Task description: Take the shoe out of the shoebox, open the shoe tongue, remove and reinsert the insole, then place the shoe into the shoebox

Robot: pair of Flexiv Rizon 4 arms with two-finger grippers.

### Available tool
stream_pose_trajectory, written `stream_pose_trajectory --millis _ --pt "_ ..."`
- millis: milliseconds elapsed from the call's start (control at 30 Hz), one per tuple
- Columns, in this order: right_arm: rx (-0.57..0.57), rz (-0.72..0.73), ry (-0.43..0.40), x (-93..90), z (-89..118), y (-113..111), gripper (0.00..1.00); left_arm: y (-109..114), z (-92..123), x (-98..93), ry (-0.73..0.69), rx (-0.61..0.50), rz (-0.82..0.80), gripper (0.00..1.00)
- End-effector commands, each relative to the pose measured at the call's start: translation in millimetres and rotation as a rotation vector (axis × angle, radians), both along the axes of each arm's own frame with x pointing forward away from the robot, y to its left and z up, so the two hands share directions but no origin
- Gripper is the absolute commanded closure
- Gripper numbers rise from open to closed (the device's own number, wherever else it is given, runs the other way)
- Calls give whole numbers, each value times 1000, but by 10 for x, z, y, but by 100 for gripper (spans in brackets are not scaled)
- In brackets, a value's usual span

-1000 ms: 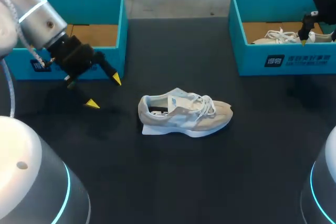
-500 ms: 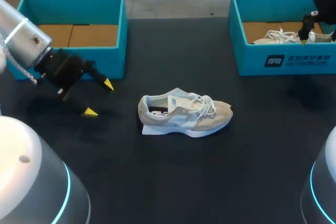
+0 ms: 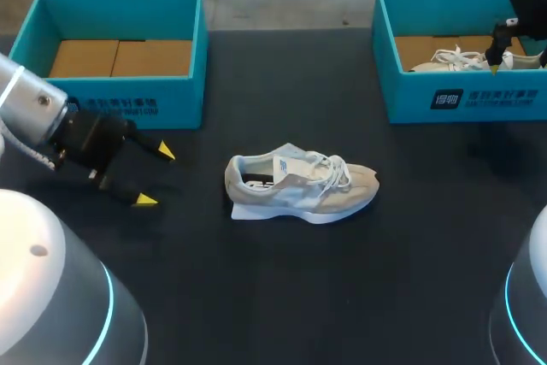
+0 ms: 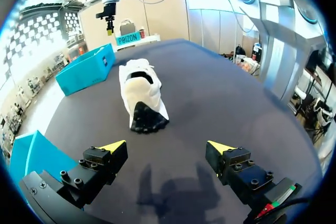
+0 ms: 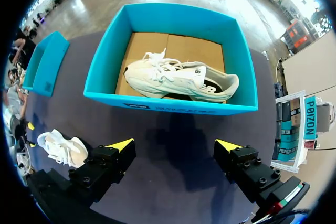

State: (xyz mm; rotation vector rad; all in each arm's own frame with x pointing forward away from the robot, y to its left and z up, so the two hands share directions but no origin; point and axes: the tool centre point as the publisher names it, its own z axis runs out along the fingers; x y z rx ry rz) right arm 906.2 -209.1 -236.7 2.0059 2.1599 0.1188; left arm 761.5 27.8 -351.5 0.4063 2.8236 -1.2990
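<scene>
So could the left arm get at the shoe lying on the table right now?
Probably yes. The left gripper is open, facing the shoe, with only bare table between them; nothing stands in the way.

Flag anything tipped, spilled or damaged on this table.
Nothing stands out. The shoe sits upright between the shoeboxes; the left shoebox is empty, the right shoebox holds a second shoe, and the left gripper and right gripper are open, holding nothing.

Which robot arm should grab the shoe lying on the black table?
Probably left. The left gripper is open, near the beige-and-white sneaker, facing it; the right gripper hangs by the far teal cardboard shoebox.
</scene>
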Motion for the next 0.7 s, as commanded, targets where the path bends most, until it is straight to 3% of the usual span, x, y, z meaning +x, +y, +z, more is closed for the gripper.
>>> stream_pose_trajectory --millis 33,700 --pt "1 0 0 0 -2 1 0 -6 -112 20 -13 -11 19 0" --pt "1 0 0 0 -2 1 0 -5 -122 30 -13 -11 19 0"
